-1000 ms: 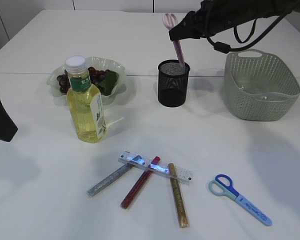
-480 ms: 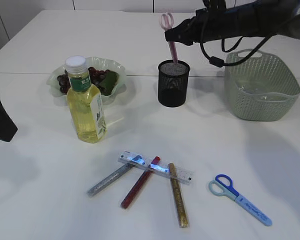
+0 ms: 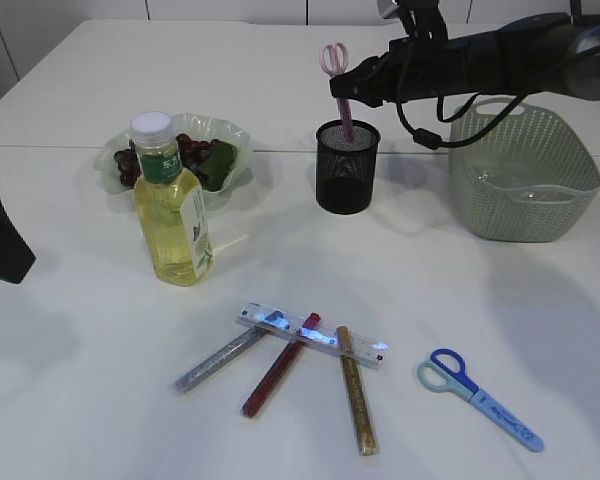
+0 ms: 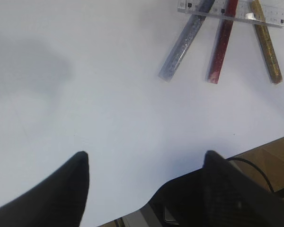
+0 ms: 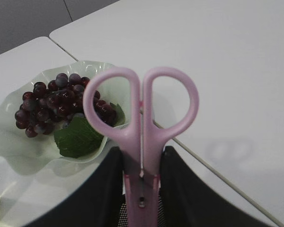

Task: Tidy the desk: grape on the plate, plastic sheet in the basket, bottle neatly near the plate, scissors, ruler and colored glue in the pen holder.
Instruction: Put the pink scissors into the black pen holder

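Note:
My right gripper (image 3: 348, 88) is shut on pink scissors (image 3: 335, 60), handles up, blades down in the black mesh pen holder (image 3: 347, 170). The right wrist view shows the fingers (image 5: 142, 161) pressed on both sides of the scissors (image 5: 142, 118). Grapes (image 3: 185, 150) lie on the green plate (image 3: 230, 130). The bottle (image 3: 170, 215) stands in front of the plate. The ruler (image 3: 365, 350), silver (image 3: 218, 358), red (image 3: 278, 366) and gold (image 3: 357, 400) glue sticks and blue scissors (image 3: 475, 397) lie at the front. My left gripper (image 4: 144, 158) is open and empty.
The green basket (image 3: 525, 170) stands at the right; something clear seems to lie in it. The left arm (image 3: 0, 245) rests at the table's left edge. The left wrist view shows the ruler (image 4: 274, 16) and glue sticks (image 4: 182, 45) at top right.
My right gripper has come down and the pink scissors have turned more upright, sinking deeper into the pen holder. The left arm has not moved.

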